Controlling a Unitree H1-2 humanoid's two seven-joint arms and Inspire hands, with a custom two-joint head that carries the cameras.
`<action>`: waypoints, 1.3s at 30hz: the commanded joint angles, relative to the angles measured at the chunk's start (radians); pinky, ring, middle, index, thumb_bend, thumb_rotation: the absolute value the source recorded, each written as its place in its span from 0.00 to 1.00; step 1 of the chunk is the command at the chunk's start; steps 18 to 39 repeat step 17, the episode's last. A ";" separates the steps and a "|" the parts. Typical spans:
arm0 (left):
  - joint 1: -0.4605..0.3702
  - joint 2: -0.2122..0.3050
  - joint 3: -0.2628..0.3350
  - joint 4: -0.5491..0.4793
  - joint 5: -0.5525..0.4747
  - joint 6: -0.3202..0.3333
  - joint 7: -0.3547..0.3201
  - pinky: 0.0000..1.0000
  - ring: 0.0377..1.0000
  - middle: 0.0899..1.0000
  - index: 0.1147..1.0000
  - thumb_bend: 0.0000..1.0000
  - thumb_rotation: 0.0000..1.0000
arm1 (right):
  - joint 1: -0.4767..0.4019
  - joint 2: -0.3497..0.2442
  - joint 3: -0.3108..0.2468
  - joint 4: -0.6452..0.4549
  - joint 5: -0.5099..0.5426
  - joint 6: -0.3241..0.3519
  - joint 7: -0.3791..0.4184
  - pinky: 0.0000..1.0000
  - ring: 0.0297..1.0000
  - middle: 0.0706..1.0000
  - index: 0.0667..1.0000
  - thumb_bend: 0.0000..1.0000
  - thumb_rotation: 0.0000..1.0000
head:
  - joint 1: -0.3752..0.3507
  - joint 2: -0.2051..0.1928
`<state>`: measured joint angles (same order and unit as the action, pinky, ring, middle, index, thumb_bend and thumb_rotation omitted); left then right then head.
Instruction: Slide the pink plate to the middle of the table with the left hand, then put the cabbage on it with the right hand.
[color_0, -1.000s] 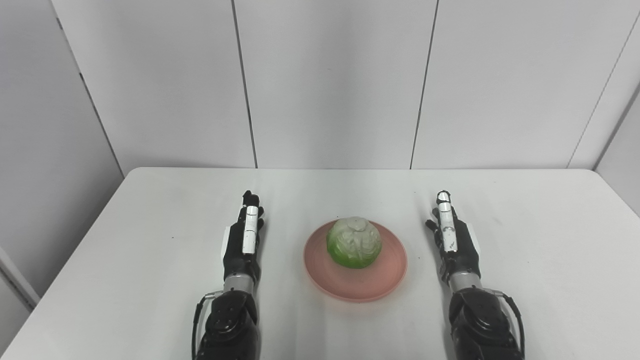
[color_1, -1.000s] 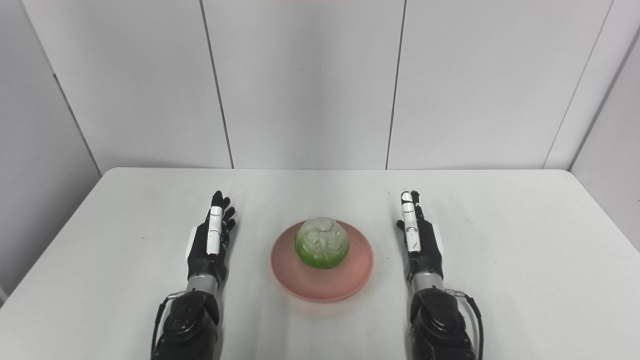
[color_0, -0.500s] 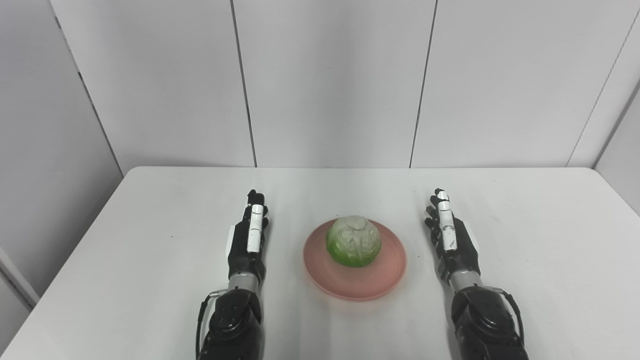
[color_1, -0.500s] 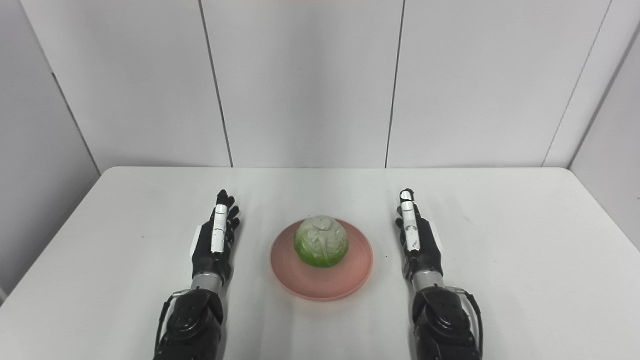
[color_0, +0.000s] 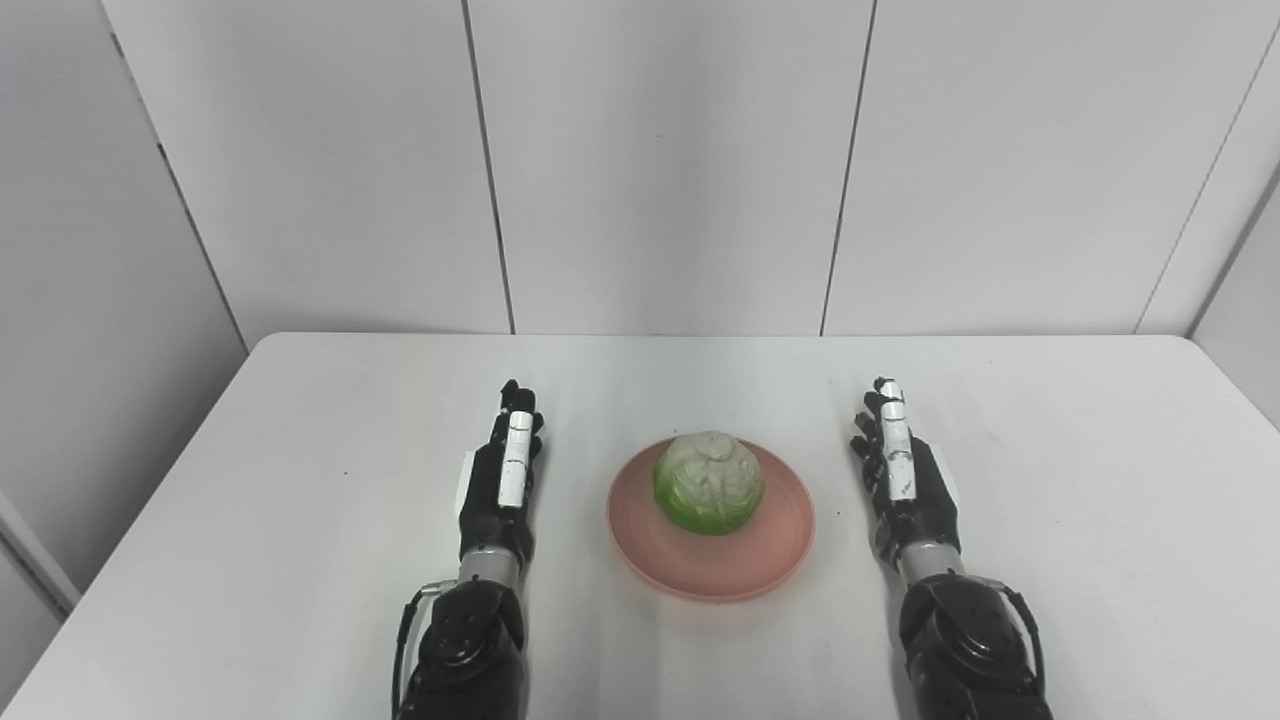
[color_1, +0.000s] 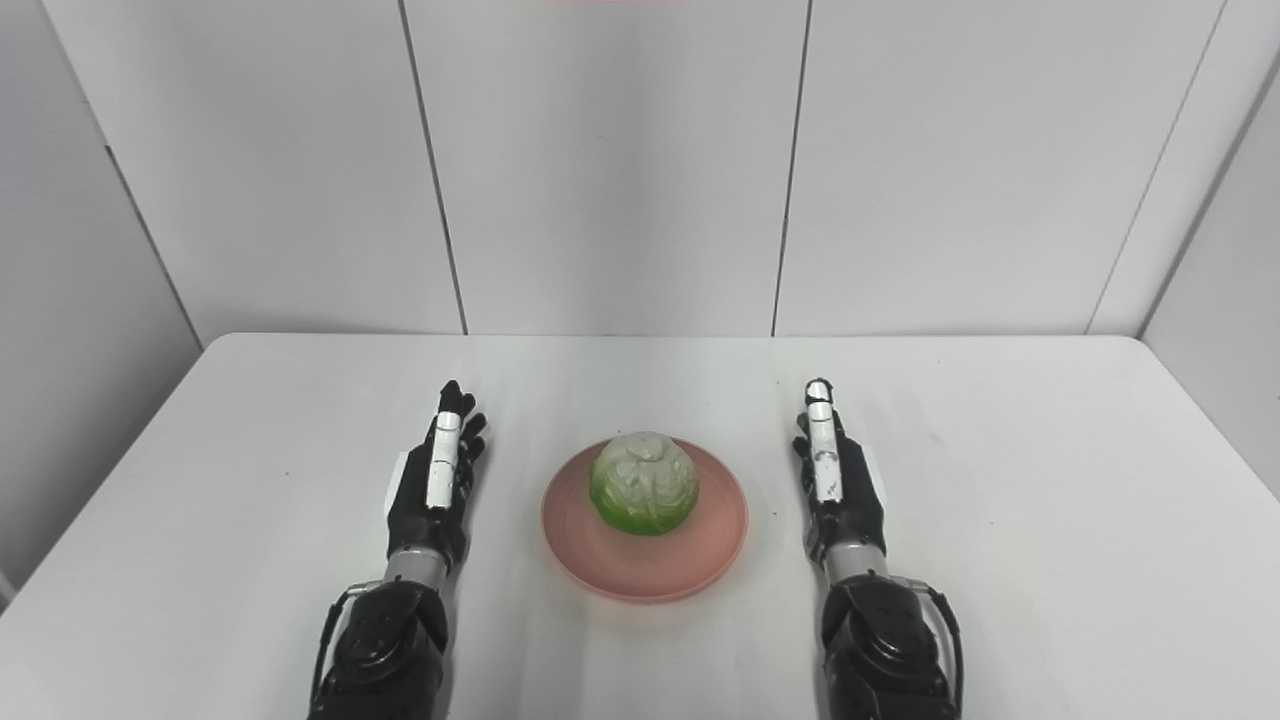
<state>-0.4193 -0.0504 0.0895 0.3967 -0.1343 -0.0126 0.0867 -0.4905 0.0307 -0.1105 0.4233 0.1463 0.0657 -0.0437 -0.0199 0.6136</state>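
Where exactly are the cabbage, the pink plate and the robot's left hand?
cabbage (color_0: 708, 490), left eye view, middle of the head.
pink plate (color_0: 735, 570), left eye view, bare near rim.
left hand (color_0: 498, 490), left eye view, back of the hand.

Left hand (color_0: 497, 487) lay edge-up left of the pink plate (color_0: 742, 565), fingers straight and pointing away from the robot, holding nothing, right hand (color_0: 907, 478) posed the same right of the plate, both clear of its rim, black forearms entering from below
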 joint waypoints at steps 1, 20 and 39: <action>-0.004 0.002 0.000 -0.014 -0.014 0.016 -0.022 1.00 0.97 0.99 0.98 0.92 0.90 | -0.005 0.019 0.005 -0.004 -0.004 0.002 -0.009 1.00 1.00 1.00 1.00 0.72 1.00 | -0.019 -0.001; 0.008 0.018 0.013 -0.025 -0.016 0.032 -0.037 1.00 0.96 0.99 0.99 0.89 0.91 | 0.003 0.044 -0.004 -0.027 0.008 0.061 -0.044 1.00 1.00 1.00 1.00 0.74 1.00 | -0.048 0.003; 0.008 0.018 0.013 -0.025 -0.016 0.032 -0.037 1.00 0.96 0.99 0.99 0.89 0.91 | 0.003 0.044 -0.004 -0.027 0.008 0.061 -0.044 1.00 1.00 1.00 1.00 0.74 1.00 | -0.048 0.003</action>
